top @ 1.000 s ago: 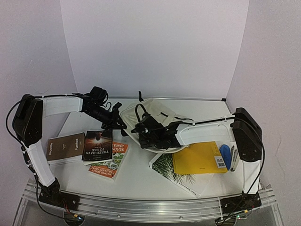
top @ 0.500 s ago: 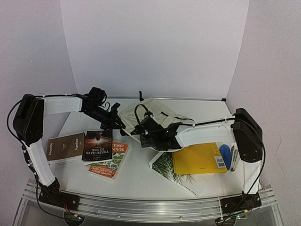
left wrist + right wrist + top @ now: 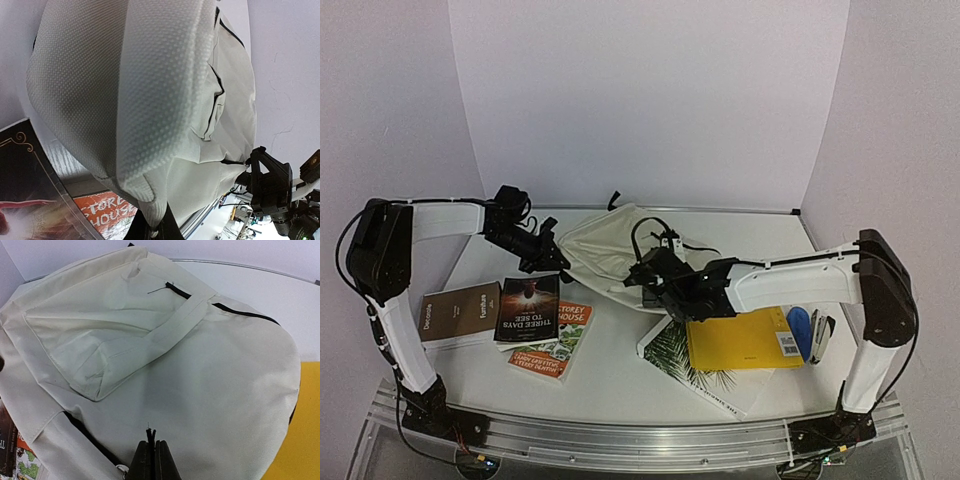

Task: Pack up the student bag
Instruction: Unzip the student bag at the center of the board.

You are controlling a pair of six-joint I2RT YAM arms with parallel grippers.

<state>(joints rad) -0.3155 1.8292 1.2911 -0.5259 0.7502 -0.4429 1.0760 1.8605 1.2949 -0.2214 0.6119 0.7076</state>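
Student bag (image 3: 603, 250), cream canvas, black zipper trim

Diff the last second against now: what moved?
The right claw closed on what looks like a zip pull, and its arm drew rightward. The bag shifted left and was drawn tauter. The left claw shifted slightly left, still pinching the bag's edge. The books and yellow pad are unchanged.
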